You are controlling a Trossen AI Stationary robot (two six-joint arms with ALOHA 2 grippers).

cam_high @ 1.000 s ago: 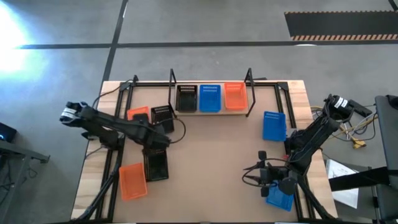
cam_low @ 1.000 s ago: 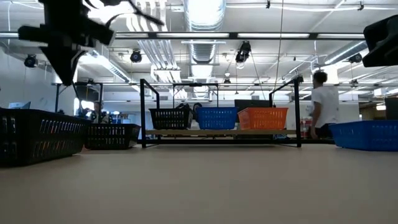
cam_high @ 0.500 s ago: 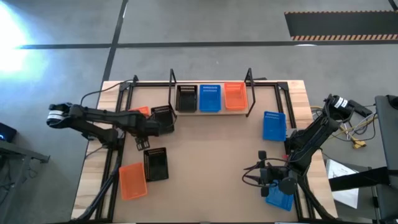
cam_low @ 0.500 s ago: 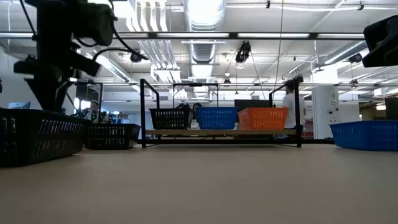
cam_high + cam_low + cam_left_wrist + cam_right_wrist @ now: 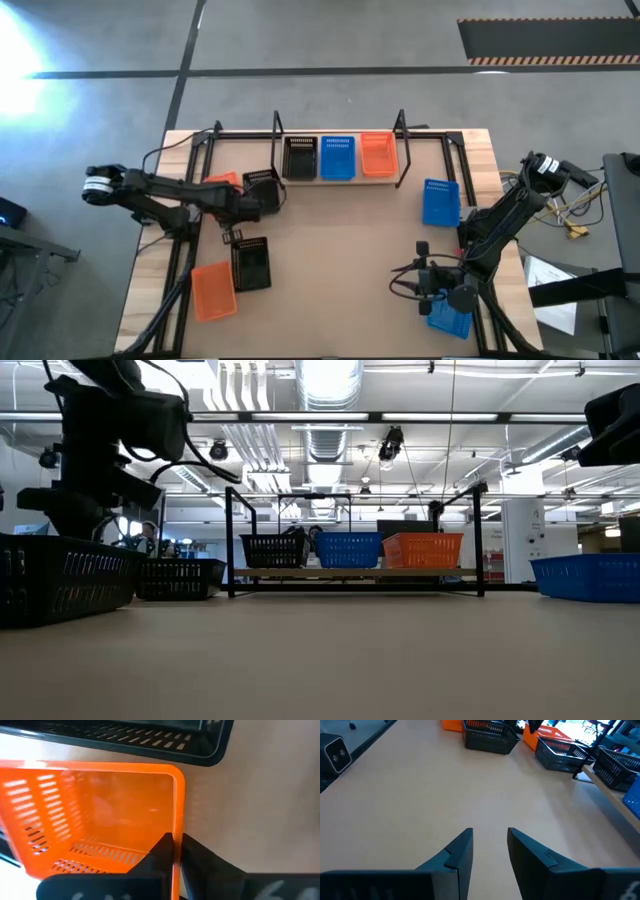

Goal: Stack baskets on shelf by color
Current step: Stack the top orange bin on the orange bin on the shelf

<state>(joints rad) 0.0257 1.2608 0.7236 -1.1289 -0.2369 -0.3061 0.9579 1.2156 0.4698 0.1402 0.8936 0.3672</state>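
My left gripper point(image 5: 234, 203) points down at the orange basket point(image 5: 220, 182) near the table's left side and is shut on its wall point(image 5: 176, 820). A black basket point(image 5: 262, 186) sits beside that orange one. A second black basket point(image 5: 250, 265) and a second orange basket point(image 5: 213, 291) lie nearer the front edge. The shelf point(image 5: 340, 176) holds one black point(image 5: 299, 157), one blue point(image 5: 338, 157) and one orange basket point(image 5: 378, 154). My right gripper point(image 5: 490, 845) is open and empty above the table at the front right point(image 5: 405, 281). My left gripper pinches the orange basket's side wall at its rim point(image 5: 175, 851), close to a corner, one finger point(image 5: 159, 852) inside the basket and one point(image 5: 202, 859) outside. The fingers come from above, pointing down. I cannot tell whether the basket's bottom is still on the table.
A blue basket point(image 5: 440, 202) lies at the right, near the shelf's right upright. Another blue basket point(image 5: 450, 319) lies under my right arm at the front right corner. The middle of the tabletop point(image 5: 340, 250) is bare. A black frame point(image 5: 180, 250) runs along the left edge.
My left gripper has gone from above the nearer black basket toward the table's far edge and down, onto the orange basket beside the other black one. The nearer black basket has stayed on the table.
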